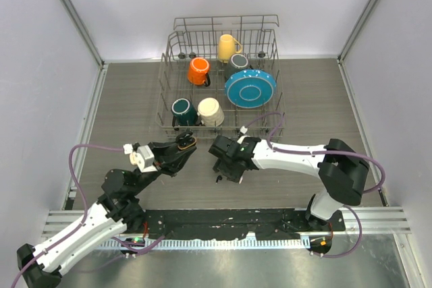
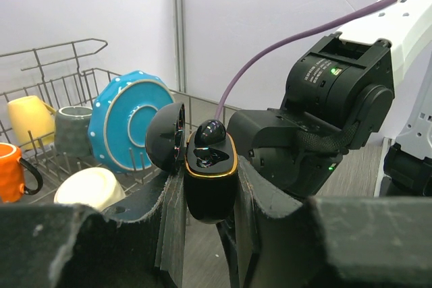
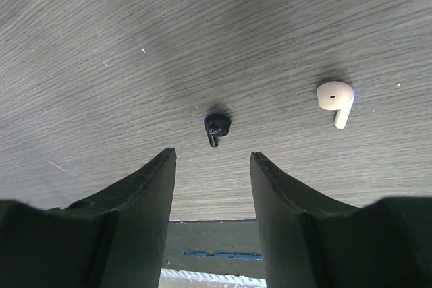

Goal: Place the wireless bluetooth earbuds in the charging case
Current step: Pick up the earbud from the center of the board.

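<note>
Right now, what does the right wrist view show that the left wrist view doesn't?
Only the right wrist view: a black earbud and a white earbud lying apart on the table, the black one just ahead of the open right gripper.

Only the left wrist view: the left gripper clamping the open charging case, what looks like a second black earbud seated in it, the right arm, and the dish rack with a blue plate.

Both: the grey wood-grain tabletop.

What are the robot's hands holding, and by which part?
The left gripper pinches the glossy black gold-rimmed charging case by the sides of its base. The right gripper holds nothing, open above a tiny black earbud.
</note>
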`<state>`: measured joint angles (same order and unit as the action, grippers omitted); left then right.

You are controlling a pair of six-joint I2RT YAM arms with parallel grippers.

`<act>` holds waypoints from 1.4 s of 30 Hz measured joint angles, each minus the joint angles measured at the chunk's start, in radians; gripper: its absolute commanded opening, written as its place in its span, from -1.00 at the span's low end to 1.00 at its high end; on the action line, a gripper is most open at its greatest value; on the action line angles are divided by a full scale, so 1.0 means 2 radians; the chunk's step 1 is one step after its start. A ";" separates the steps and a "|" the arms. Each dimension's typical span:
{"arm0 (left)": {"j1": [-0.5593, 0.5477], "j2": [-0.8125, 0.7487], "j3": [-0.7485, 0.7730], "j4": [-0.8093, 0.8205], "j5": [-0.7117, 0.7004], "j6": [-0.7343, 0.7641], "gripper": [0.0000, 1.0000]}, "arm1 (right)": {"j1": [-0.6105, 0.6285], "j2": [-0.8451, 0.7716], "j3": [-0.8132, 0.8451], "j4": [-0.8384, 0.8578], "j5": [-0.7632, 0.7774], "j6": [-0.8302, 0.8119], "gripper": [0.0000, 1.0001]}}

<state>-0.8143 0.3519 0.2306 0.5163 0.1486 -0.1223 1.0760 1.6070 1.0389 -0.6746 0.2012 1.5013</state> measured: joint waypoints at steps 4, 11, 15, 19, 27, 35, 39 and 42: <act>0.000 -0.006 0.000 -0.001 -0.004 0.000 -1.00 | 0.000 0.014 0.003 0.001 -0.005 0.003 -0.03; 0.000 -0.007 -0.002 -0.004 -0.006 0.001 -1.00 | -0.002 0.041 0.005 0.004 -0.021 0.011 -0.18; 0.000 -0.007 -0.002 -0.006 -0.008 0.002 -1.00 | -0.005 0.044 0.008 0.006 -0.024 0.016 -0.20; 0.000 -0.007 -0.002 -0.006 -0.008 0.004 -1.00 | -0.007 0.045 0.010 0.008 -0.029 0.019 -0.20; 0.000 -0.007 -0.004 -0.006 -0.009 0.006 -1.00 | -0.010 0.055 0.016 0.008 -0.029 0.023 -0.19; 0.000 -0.007 -0.004 -0.006 -0.009 0.011 -1.00 | -0.010 0.063 0.018 0.008 -0.026 0.025 -0.20; 0.000 -0.009 -0.004 -0.006 -0.009 0.012 -1.00 | -0.010 0.067 0.018 0.008 -0.023 0.025 -0.21; 0.000 -0.009 -0.004 -0.006 -0.009 0.012 -1.00 | -0.010 0.072 0.018 0.007 -0.023 0.025 -0.21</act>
<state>-0.8143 0.3336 0.2230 0.5037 0.1303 -0.0990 1.0557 1.7512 1.0756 -0.6598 0.1555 1.5513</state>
